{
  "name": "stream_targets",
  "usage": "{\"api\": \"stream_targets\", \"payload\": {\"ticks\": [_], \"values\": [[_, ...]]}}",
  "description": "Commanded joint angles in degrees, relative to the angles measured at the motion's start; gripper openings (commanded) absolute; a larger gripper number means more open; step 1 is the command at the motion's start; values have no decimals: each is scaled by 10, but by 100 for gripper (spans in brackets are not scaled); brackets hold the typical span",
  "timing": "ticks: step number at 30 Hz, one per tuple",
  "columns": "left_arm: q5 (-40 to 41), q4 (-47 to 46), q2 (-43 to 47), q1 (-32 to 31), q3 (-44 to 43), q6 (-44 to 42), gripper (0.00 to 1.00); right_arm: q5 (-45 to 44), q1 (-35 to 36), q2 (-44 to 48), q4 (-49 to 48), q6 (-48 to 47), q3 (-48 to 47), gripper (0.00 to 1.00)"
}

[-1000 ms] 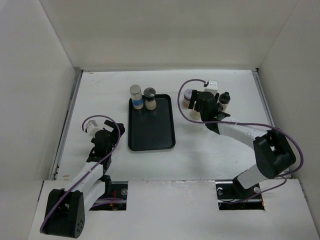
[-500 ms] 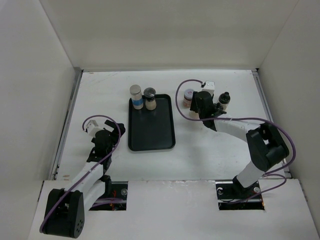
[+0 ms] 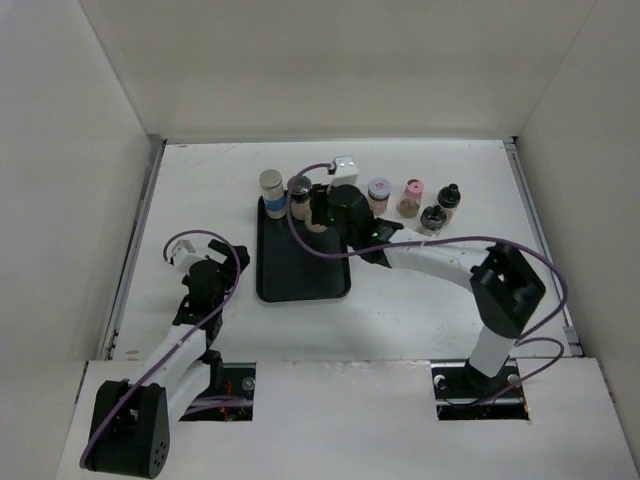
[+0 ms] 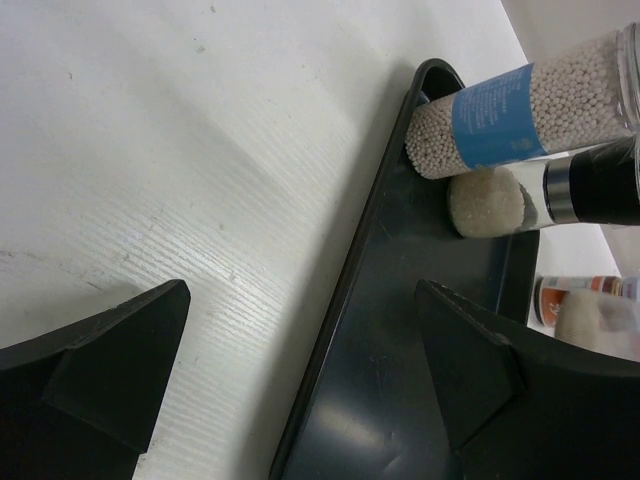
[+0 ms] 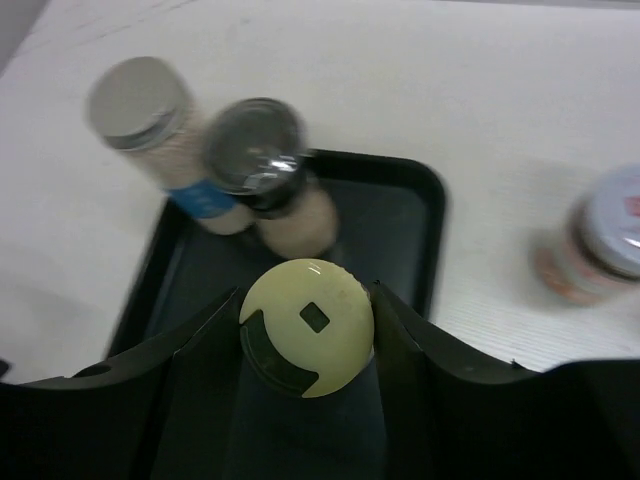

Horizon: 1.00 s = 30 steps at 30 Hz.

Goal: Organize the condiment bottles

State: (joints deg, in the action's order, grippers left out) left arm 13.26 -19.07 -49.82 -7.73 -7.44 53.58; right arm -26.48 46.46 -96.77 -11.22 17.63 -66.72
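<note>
Near the left edge of the tabletop [image 3: 200, 180], toward its near side, the left gripper [image 3: 226, 264] has its fingers [image 4: 110, 370] spread wide and holds nothing. In its wrist view the left rim of the black tray [image 3: 300, 268] runs across the gap between them. The tray lies lengthwise, near to far, a little left of the tabletop's middle. In the tray's far left corner stands the grey-lidded jar [image 3: 271, 192], which has a blue label and pale beads inside. Just beside it on the right is the dark-lidded jar [image 3: 299, 197]. Right of that, over the tray's far right corner, the right gripper [image 3: 321, 214] is clamped on the yellow-lidded jar [image 5: 306, 326], one finger pressed to each side of it. The jar's base hangs clear of the tray. Outside the tray, toward the far edge, more bottles stand upright in a loose row. First comes the purple-lidded jar [image 3: 378, 196], just past the tray's right rim, then the pink-lidded jar [image 3: 411, 197]. The black-lidded jar [image 3: 431, 217] sits slightly nearer than its neighbours. Last, closest to the right edge, is the black-capped bottle [image 3: 449, 200].
</note>
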Motion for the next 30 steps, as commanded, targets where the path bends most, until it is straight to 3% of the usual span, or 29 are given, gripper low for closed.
{"api": "stream_targets", "payload": {"ticks": [1,10,17,24,27,30], "values": [[-2,-20,15,7,0,0,100,32,35,-66,-37,0,-88,43],[-1,-18,19,10,1,0,100,72,63,-215,5,-15,-260,45],[-2,-21,13,9,0,1,100,79,63,-255,16,-18,-286,47],[-2,-22,11,10,-1,1,100,84,63,-261,5,-6,-282,71],[-7,-23,4,9,-2,1,100,91,63,-234,4,-4,-268,85],[-3,-23,8,9,-2,1,100,95,63,-185,2,-4,-234,91]]}}
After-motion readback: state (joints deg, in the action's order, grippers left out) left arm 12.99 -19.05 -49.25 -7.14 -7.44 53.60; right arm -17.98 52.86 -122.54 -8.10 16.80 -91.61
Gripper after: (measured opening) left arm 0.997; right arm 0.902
